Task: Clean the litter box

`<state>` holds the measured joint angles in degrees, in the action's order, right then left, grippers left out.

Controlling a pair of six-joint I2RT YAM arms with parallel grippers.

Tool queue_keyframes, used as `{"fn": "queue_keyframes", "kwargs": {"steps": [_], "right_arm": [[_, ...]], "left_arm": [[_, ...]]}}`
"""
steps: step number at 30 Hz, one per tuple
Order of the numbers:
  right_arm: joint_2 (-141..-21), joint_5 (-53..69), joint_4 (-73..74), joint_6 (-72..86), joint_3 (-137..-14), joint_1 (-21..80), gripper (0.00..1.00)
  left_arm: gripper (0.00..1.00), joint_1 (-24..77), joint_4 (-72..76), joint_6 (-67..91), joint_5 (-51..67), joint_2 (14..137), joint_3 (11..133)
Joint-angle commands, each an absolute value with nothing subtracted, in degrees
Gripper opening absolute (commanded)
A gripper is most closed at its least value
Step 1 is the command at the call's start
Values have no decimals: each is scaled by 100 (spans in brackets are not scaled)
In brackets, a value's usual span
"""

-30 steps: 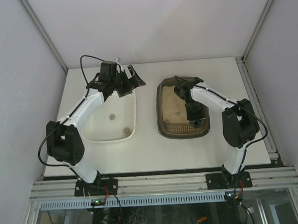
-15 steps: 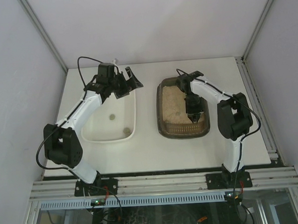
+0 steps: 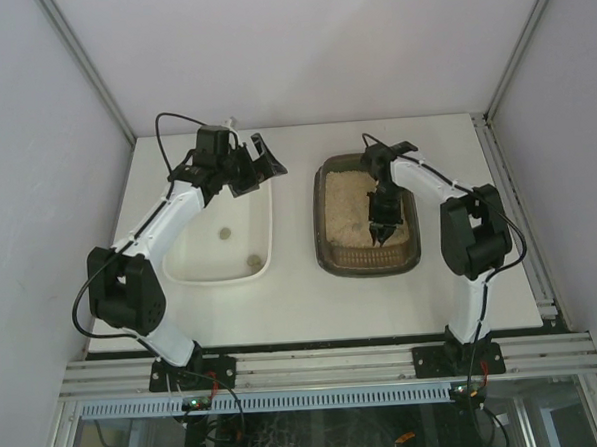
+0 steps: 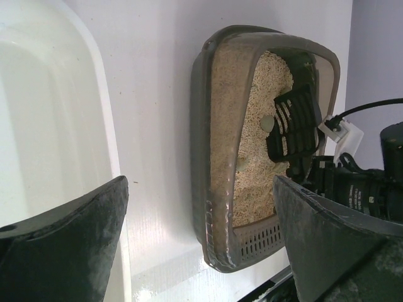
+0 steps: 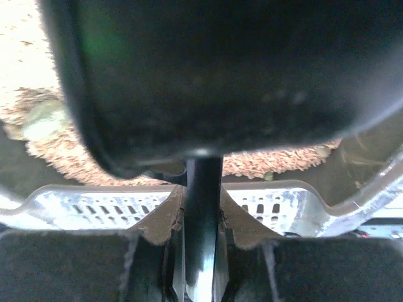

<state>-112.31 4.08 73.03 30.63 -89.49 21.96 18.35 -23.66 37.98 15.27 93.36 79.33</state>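
- Right pincer (image 3: pixel 382 235), clenched on the scoop (image 4: pixel 293 123), sits inside the litter box (image 3: pixel 369 269); a pale clump (image 5: pixel 41 123) lies at its 10 o'clock in the wrist view.
- Left pincer (image 3: pixel 257 166) released, farther off.

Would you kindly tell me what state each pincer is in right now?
The left pincer is open, holding nothing.
The right pincer is closed on the handle of the black scoop, over the litter box.
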Motion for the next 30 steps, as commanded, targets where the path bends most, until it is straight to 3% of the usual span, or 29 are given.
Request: {"fn": "queue_keyframes", "kwargs": {"steps": [1, 20, 30], "right_arm": [[-11174, 1907, 6665, 2838, -8527, 1968, 0], [-10776, 3523, 5059, 3082, -7530, 1358, 0], [-9344, 3942, 4132, 3651, -6360, 1383, 0]], "left_arm": [[100, 1819, -2259, 3723, 1600, 9314, 7936], [100, 1819, -2329, 3684, 1669, 9466, 7934], [100, 1817, -2368, 3552, 1364, 9501, 7997]]}}
